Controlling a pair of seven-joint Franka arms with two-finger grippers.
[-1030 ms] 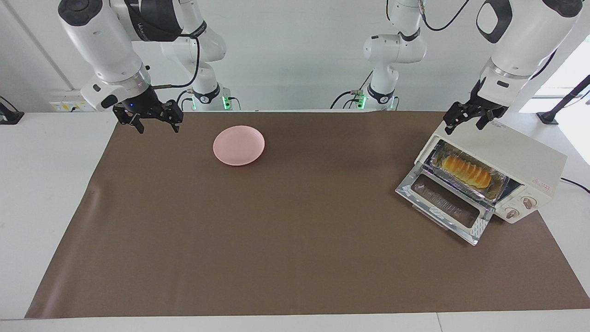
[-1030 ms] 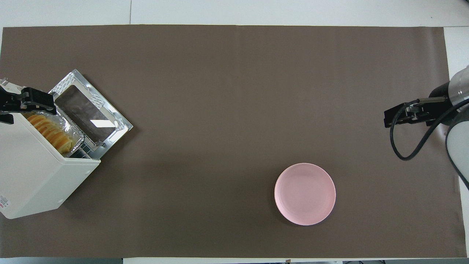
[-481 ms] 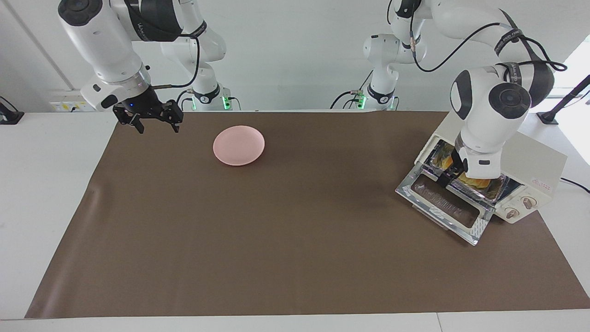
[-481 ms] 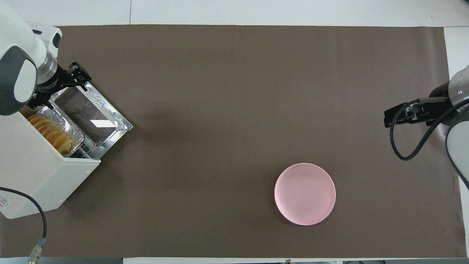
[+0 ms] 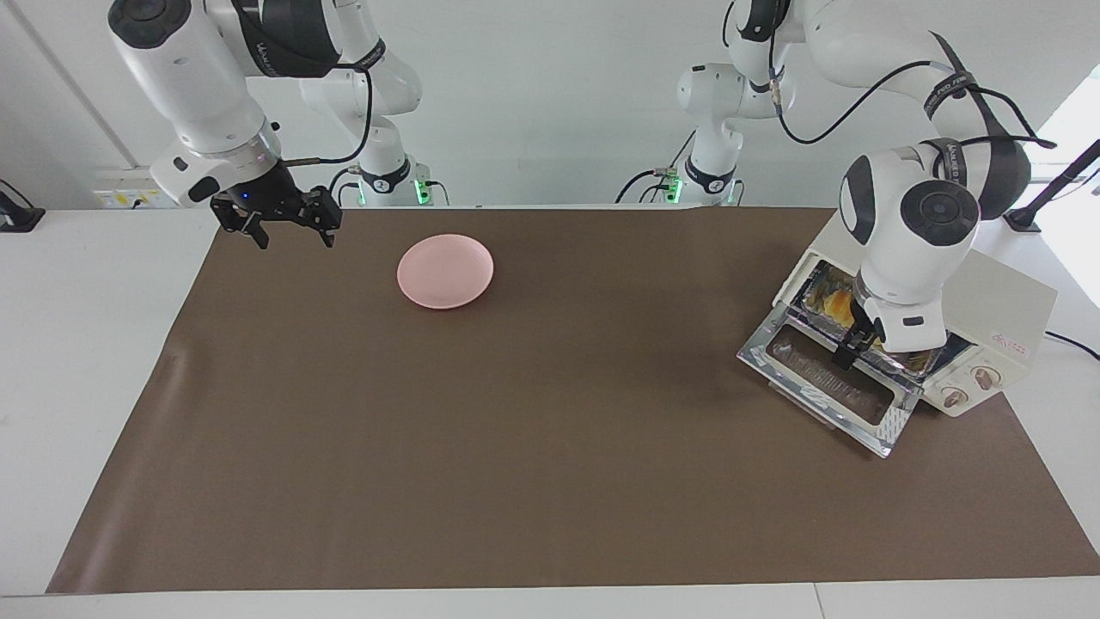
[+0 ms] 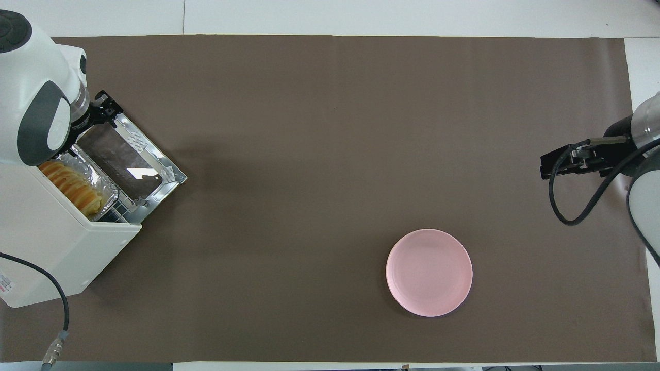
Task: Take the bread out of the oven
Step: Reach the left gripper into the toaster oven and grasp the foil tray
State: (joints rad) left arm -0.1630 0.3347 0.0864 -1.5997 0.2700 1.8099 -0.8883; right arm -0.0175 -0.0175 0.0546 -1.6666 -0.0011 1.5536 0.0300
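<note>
The cream-white oven [image 5: 1001,301] stands at the left arm's end of the table, its glass door [image 5: 825,387] dropped open flat. The golden ridged bread [image 5: 832,303] lies in a silver foil tray [image 5: 924,361] on the rack inside, partly hidden by my left arm. In the overhead view the bread [image 6: 72,186] shows in the oven's [image 6: 46,247] mouth. My left gripper [image 5: 855,344] hangs low in front of the opening, over the door's hinge edge; it also shows in the overhead view [image 6: 101,107]. My right gripper [image 5: 288,230] is open and empty over the mat's edge.
A pink round plate [image 5: 445,271] lies on the brown mat [image 5: 516,447], toward the right arm's end and near the robots; it also shows in the overhead view [image 6: 429,272]. The oven's two knobs [image 5: 969,387] face away from the robots. A cable [image 6: 56,319] trails by the oven.
My left arm swung from above the oven's top down to the front of its opening and sank a little lower over the door. The right arm has not moved.
</note>
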